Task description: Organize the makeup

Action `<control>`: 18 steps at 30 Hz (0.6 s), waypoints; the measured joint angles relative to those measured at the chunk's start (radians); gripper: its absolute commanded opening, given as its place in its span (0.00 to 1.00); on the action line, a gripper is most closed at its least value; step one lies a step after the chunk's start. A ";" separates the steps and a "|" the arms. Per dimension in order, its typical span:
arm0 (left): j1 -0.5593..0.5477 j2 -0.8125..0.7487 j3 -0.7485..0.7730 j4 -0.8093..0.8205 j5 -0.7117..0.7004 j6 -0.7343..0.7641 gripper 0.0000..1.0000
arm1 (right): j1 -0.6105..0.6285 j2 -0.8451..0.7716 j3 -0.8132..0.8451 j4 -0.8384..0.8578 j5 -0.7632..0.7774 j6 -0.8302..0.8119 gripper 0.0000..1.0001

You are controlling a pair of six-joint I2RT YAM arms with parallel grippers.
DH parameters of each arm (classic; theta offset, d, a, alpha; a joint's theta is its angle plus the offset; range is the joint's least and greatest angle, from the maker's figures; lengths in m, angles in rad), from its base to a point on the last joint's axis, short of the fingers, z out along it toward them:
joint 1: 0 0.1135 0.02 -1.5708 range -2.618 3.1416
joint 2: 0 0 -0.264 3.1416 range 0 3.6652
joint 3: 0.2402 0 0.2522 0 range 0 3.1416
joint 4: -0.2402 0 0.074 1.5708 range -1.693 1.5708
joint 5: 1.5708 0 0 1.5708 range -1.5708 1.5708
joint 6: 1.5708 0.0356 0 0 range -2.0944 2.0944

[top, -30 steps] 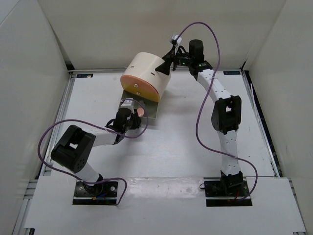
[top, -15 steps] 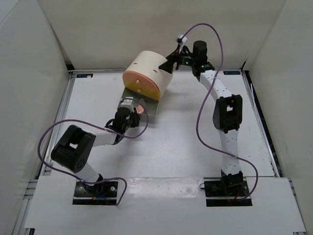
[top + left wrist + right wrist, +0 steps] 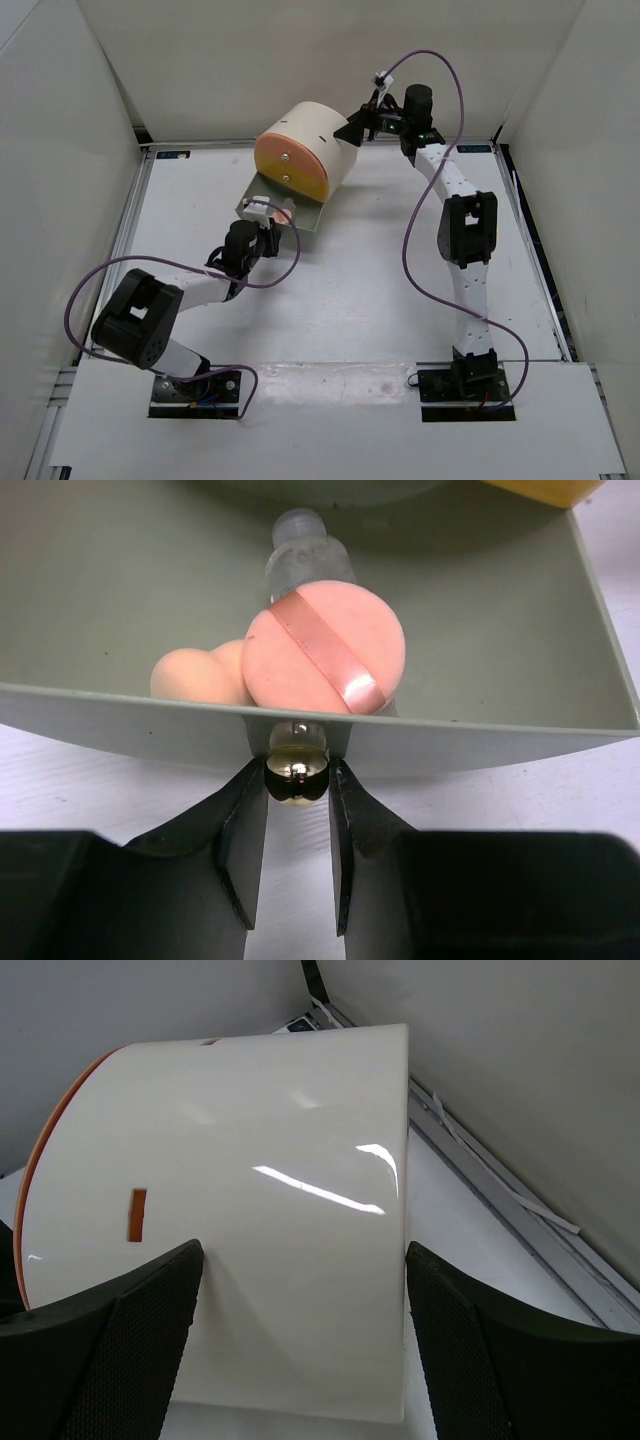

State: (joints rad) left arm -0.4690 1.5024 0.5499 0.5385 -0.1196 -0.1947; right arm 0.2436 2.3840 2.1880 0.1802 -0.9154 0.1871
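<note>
Tray (image 3: 480, 745) holds peach sponge (image 3: 185, 675) and pink puff (image 3: 325, 645) lying on clear tube (image 3: 305, 552). Left hand (image 3: 297, 778) is clamped on the tray's gold knob at the near wall. Right hand (image 3: 302, 1255) stands wide astride cream box (image 3: 260, 1210); contact cannot be told.

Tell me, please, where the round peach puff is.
In the left wrist view, the puff lies in the grey tray, atop a clear tube, with a sponge on its left.
</note>
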 measured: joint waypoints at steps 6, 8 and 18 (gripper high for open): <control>0.004 -0.120 -0.040 -0.024 0.011 0.032 0.09 | -0.020 0.001 0.000 0.005 -0.012 0.020 0.75; 0.004 -0.143 -0.048 -0.031 0.012 0.038 0.09 | -0.022 0.002 0.000 0.005 -0.013 0.020 0.75; 0.008 -0.182 -0.134 -0.087 0.061 0.011 0.09 | -0.009 0.013 0.003 0.013 -0.095 0.039 0.74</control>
State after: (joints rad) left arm -0.4614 1.3205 0.4156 0.4515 -0.0586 -0.1833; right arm 0.2348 2.3966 2.1914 0.1936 -1.0107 0.2260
